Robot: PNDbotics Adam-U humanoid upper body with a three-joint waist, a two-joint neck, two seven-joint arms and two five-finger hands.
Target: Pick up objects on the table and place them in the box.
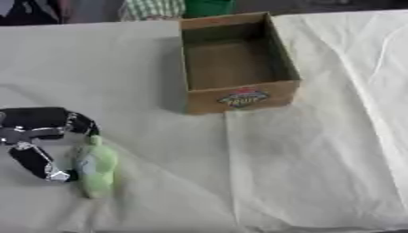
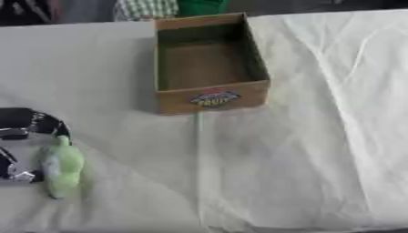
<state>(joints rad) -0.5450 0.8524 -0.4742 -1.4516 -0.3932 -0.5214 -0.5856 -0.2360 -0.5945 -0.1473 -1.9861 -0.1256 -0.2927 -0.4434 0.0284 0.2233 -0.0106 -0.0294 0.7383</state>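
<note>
Because the task calls for lifting things off the table and into the box, the left hand is working at the near left, where the only loose object in sight is lying. Its fingers and thumb are curving round a pale green object, one digit reaching in above its narrow top and another coming in low on its left side, so the hand is closing on it in a pinch; the blur makes it hard to say whether both are already touching, though it looks that way. The green object is lying lengthwise on the white cloth, narrow end pointing away from the robot, and it looks like a small soft toy. It seems not yet lifted, since it is sitting flat against the cloth.

Further right and farther from the robot, the cardboard box is standing open with its mouth up, a coloured label on its near wall, and nothing is showing inside it. It is well apart from the green object, with bare, creased cloth lying between them. Nothing is standing in the way, so the carry looks like an up-and-over move across the box's near wall. The right hand is not showing in either view.
</note>
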